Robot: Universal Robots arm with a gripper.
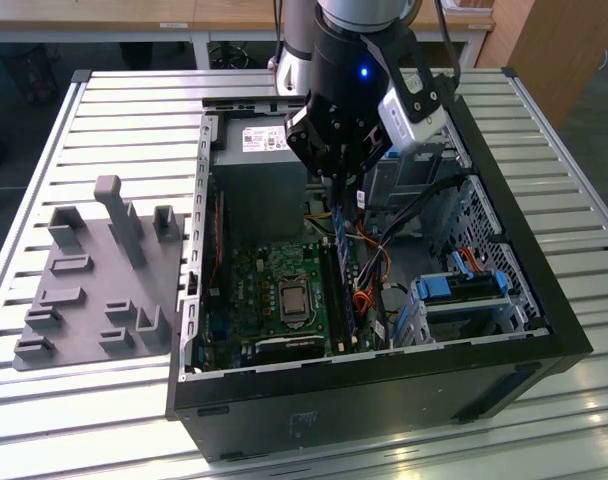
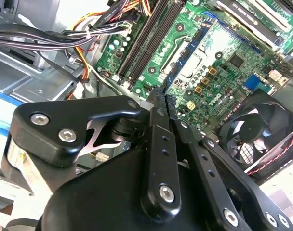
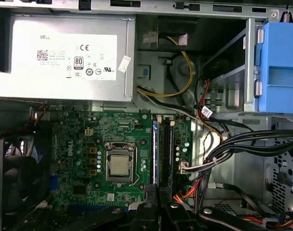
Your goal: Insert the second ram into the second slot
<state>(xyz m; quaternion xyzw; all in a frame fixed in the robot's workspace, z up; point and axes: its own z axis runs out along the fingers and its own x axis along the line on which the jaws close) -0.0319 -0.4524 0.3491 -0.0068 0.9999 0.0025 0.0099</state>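
My gripper (image 1: 336, 192) hangs over the open computer case (image 1: 544, 300), above the motherboard (image 1: 269, 285) and in line with its memory slots. In the second wrist view the gripper (image 2: 164, 96) is shut, the black fingers (image 2: 157, 125) pressed together with the end of a blue ram between them. The thin blue ram (image 3: 155, 151) is held above the board, not yet in a slot; I cannot tell whether it is the second ram. Beside it lies a black slot (image 3: 166, 154) with white end clips. The same blue ram (image 1: 346, 280) hangs from the fingertips over the memory slots in the exterior view. The slots (image 2: 149, 41) lie well below the fingertips.
The power supply (image 3: 64, 57) fills the case's far end. Cable bundles (image 3: 243, 144) cross beside the slots, next to blue drive-bay latches (image 1: 462, 287). The processor socket (image 3: 119, 165) and a fan (image 2: 259, 132) lie on the slots' other side. A grey fixture plate (image 1: 94, 280) sits at the exterior view's left.
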